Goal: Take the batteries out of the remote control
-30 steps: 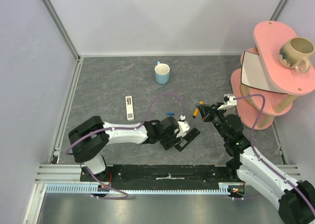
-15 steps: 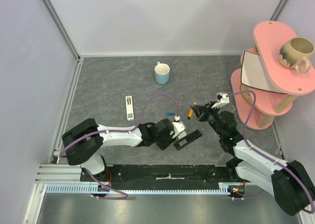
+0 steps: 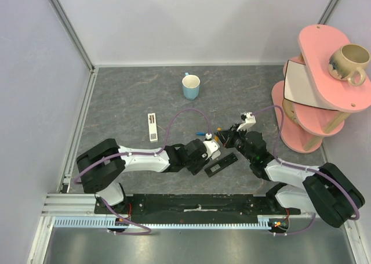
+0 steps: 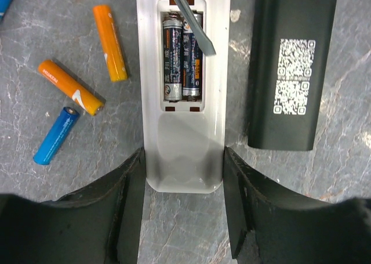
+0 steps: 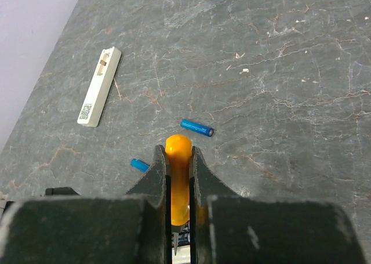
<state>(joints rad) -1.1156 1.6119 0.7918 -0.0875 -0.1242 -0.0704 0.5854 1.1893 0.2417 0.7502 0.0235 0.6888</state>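
Batteries in place: two batteries (image 4: 182, 58) lie side by side in the open bay of the remote control (image 4: 183, 154). Their jackets are dark with an orange band and small print, and a spring shows at the far end.
Remote control: white, back up, cover off, lying flat on the table near the middle of my reach.
My left gripper (image 4: 184, 183): clamped on the near end of the remote control, one black finger pressed to each long edge.
My right gripper (image 5: 178, 165): clenched on my screwdriver (image 5: 178, 151), which has an orange handle.
Blade: the flat tip (image 4: 194, 26) reaches across the bay from the far side, over the right-hand rim. I cannot tell whether it touches.
Cells already out: two orange cells (image 4: 110, 42) (image 4: 71, 86) and a blue cell (image 4: 56, 135) lie loose on the table left of the remote control, apart from each other. Another blue cell (image 5: 197, 127) lies farther out.
Black remote (image 4: 290, 67): just right of the white one, parallel to it, with its white code label facing up.
Second white remote (image 5: 99, 86): well off to the left, alone.
Surface: the table (image 5: 290, 72) is dark grey and veined like stone, matte, with a few pale specks.
Room: plain pale walls on three sides, aluminium rails at the corners and along the near edge.
Far things: a blue mug (image 3: 191, 86) stands towards the back. A pink tiered shelf (image 3: 324, 67) at the right carries a beige mug (image 3: 349, 63).
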